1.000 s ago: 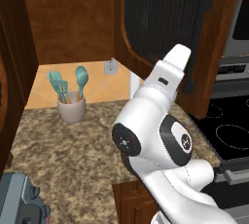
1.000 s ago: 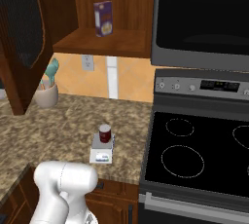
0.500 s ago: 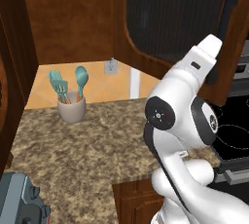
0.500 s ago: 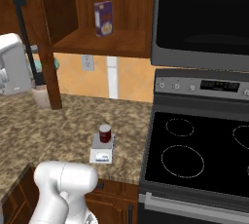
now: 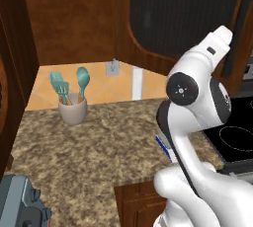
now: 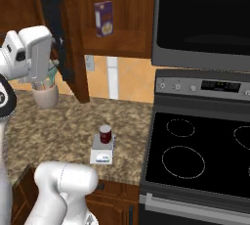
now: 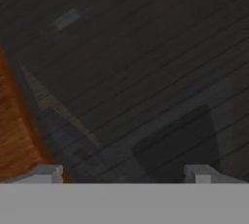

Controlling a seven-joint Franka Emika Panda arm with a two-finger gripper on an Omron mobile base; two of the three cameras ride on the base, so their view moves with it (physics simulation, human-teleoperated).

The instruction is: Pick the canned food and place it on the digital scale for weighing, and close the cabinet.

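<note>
The dark red canned food (image 6: 105,133) stands upright on the digital scale (image 6: 101,154), near the counter's front edge left of the stove. A corner of the scale (image 5: 164,145) shows behind my arm. The cabinet door (image 6: 74,57) hangs partly open, its dark ribbed panel (image 5: 188,18) facing me and its bar handle (image 5: 242,33) at the right. My gripper (image 7: 121,173) is open, with nothing between its fingertips (image 7: 47,171), and sits right up against the ribbed panel. In the right base view my gripper (image 6: 57,48) is at the door's outer face.
A beige cup of teal utensils (image 5: 72,108) stands at the back of the granite counter (image 5: 99,152). A purple box (image 6: 103,18) sits on the cabinet shelf. The black stove (image 6: 195,155) lies right of the scale, a microwave (image 6: 205,13) above it. A grey appliance (image 5: 20,206) is at the front left.
The cabinet door has swung further toward shut, and my hand has travelled with it against its panel. The can and scale have not moved.
</note>
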